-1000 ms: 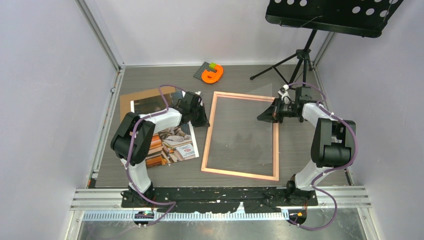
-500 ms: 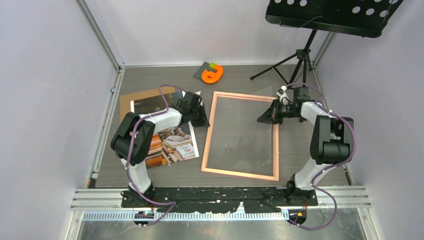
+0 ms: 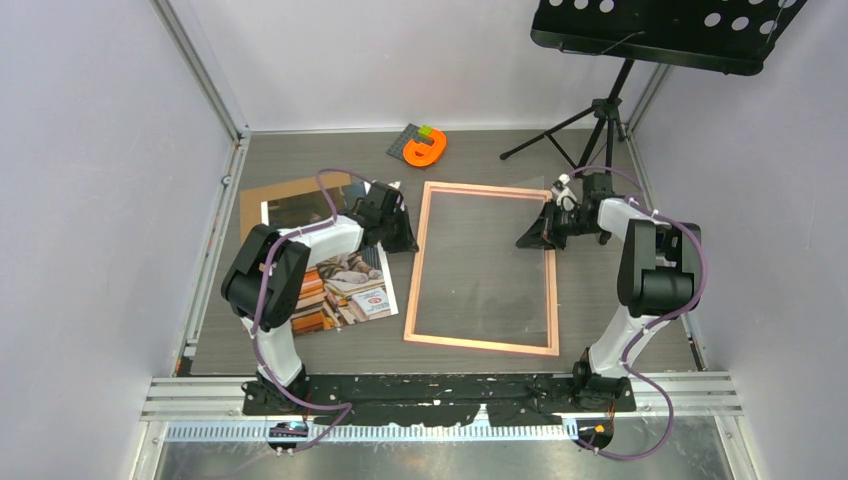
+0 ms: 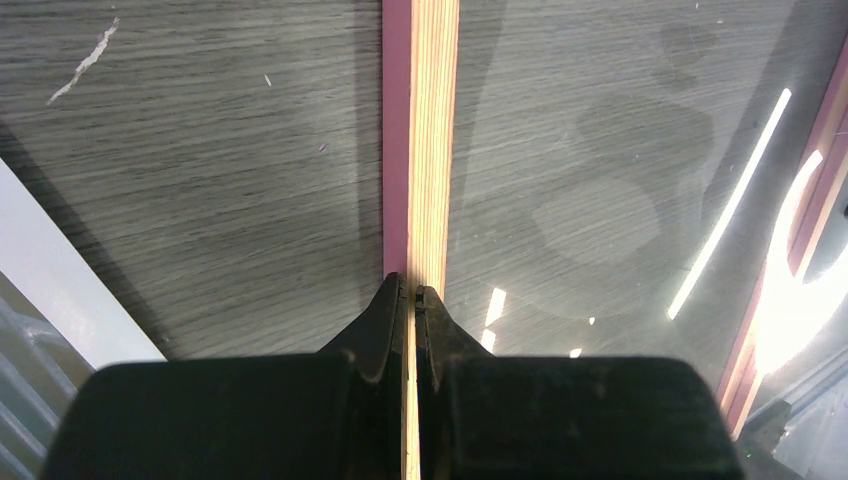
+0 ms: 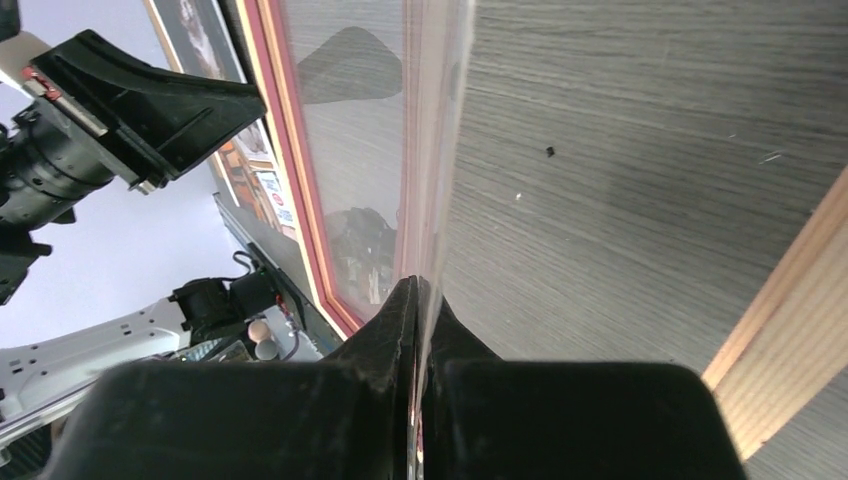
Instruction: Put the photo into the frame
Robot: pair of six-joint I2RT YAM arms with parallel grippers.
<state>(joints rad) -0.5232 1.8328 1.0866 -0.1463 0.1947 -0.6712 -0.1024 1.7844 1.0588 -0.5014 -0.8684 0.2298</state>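
Now, farthest left, the photo (image 3: 355,290) lies flat on the brown board (image 3: 268,195), at 9 o'clock of the frame (image 3: 480,345). It sits partly under the left arm and neither gripper touches it. The left gripper (image 3: 408,240) rests shut on the frame's left rail, toward 10 o'clock. Its wrist view shows both fingers (image 4: 395,300) shut together, their tips on the pink-and-ply strip.

The frame itself sits mid-table (image 3: 600,300). At its 2 o'clock side the right gripper (image 3: 527,237) is closed on the right edge of the clear pane (image 3: 480,260). That edge stands raised above the right rail and a little inside it. How high it stands I cannot tell.

The step in hand looks like lifting the pane out so the photo can go in. To do it well:

- The left gripper should only anchor, pressing the rail down and not pulling it sideways, so the frame does not skate toward 3 o'clock.
- The right gripper should raise its edge slowly, letting the pane hinge about its 9 o'clock edge, then draw it out toward 3 o'clock.
- The wrist should not twist, because a thin sheet pinched at one point is likely to flex, slip or catch in the left rail.
- The pane should be set down clear of the tripod (image 3: 603,108) legs at 1 o'clock.
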